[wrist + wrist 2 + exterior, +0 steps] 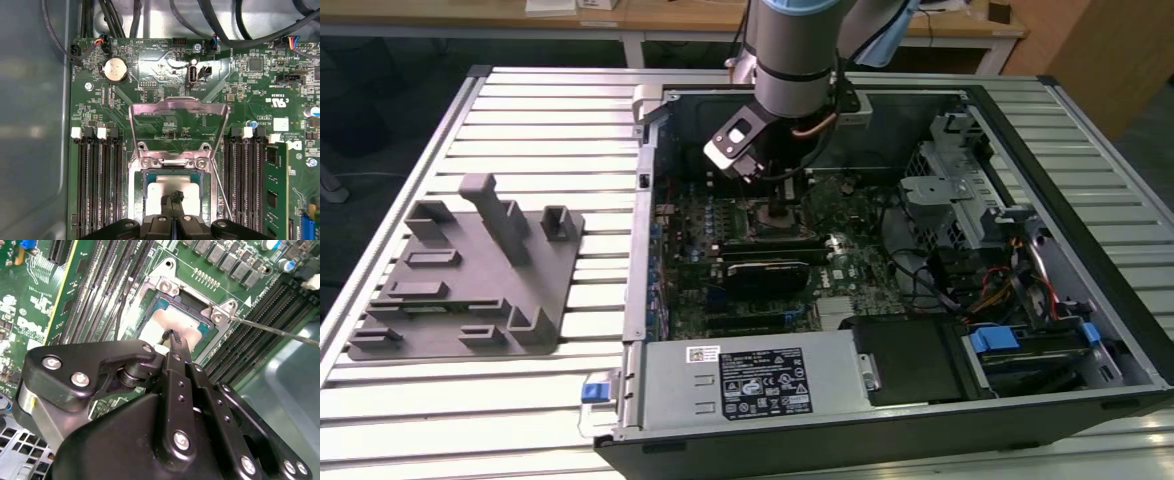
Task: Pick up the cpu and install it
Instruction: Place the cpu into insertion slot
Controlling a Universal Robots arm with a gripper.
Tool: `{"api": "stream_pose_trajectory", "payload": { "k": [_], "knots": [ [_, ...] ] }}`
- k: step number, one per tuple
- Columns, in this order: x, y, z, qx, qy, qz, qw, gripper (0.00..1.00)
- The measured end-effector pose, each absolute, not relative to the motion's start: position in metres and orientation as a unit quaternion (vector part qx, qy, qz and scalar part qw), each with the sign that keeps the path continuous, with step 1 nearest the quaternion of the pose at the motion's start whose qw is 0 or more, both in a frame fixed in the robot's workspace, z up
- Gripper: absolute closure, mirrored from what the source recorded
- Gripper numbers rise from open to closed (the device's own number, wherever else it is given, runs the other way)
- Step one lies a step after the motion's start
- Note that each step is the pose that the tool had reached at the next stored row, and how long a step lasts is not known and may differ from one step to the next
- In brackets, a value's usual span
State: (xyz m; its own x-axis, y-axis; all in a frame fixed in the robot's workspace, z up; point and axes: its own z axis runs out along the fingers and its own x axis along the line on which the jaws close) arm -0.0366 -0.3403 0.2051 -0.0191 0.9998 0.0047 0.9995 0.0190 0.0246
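In both wrist views the tool (175, 196) (172, 335) has its two black fingers drawn together, tips side by side with no gap to speak of; they point down at the middle of the cpu (156, 192) (161, 320), and I cannot tell whether they touch its top or hang just above it. The cpu lies flat inside the socket (136, 167), its silvery plate facing up with a teal edge showing round it; nothing is clamped between the fingers.

Just past the cpu the load plate (177, 106) stands raised on its hinge, open over the board; the thin wire lever (221, 187) (272, 330) runs slanting beside the socket. Memory slots (97, 185) lie in black rows on either side of the socket; a green card (275, 195) stands on edge beyond one set of rows. Further along the motherboard (250, 100) sits a round coin cell (115, 69), and dark cables (240, 35) cross the board's far edge.

In the exterior view the arm (794, 60) reaches down into the open computer case (1067, 330); the power supply (747, 385) fills the case's near end, with blue-tabbed drive bays (994, 338) toward the exterior view's right. The case lies on a slatted metal counter (547, 110); on the same counter, toward the exterior view's left and apart from the case, sits a grey fixture plate (454, 290) with upright blocks.
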Motion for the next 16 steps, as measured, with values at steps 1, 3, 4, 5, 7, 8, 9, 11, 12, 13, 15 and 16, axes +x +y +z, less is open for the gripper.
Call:
{"api": "stream_pose_trajectory", "payload": {
  "k": [1,3,4,5,7,8,9,11,12,13,15,16],
  "knots": [
    [-0.037,-0.340,0.207,0.700,0.714,0.010,0.007,0.89],
    [-0.037,-0.340,0.211,0.700,0.714,0.010,0.007,0.89],
    [-0.037,-0.340,0.213,0.700,0.714,0.011,0.007,0.89],
    [-0.037,-0.340,0.215,0.700,0.714,0.010,0.007,0.89],
    [-0.037,-0.340,0.220,0.700,0.714,0.011,0.007,0.89],
    [-0.037,-0.340,0.223,0.700,0.714,0.011,0.007,0.89],
    [-0.037,-0.340,0.226,0.700,0.714,0.011,0.007,0.89],
    [-0.037,-0.340,0.233,0.700,0.714,0.011,0.007,0.89],
    [-0.037,-0.340,0.236,0.700,0.714,0.011,0.007,0.89],
    [-0.037,-0.340,0.239,0.700,0.714,0.011,0.008,0.89],
    [-0.037,-0.340,0.244,0.700,0.714,0.011,0.008,0.89],
    [-0.037,-0.340,0.247,0.700,0.714,0.011,0.008,0.89]
  ]
}}
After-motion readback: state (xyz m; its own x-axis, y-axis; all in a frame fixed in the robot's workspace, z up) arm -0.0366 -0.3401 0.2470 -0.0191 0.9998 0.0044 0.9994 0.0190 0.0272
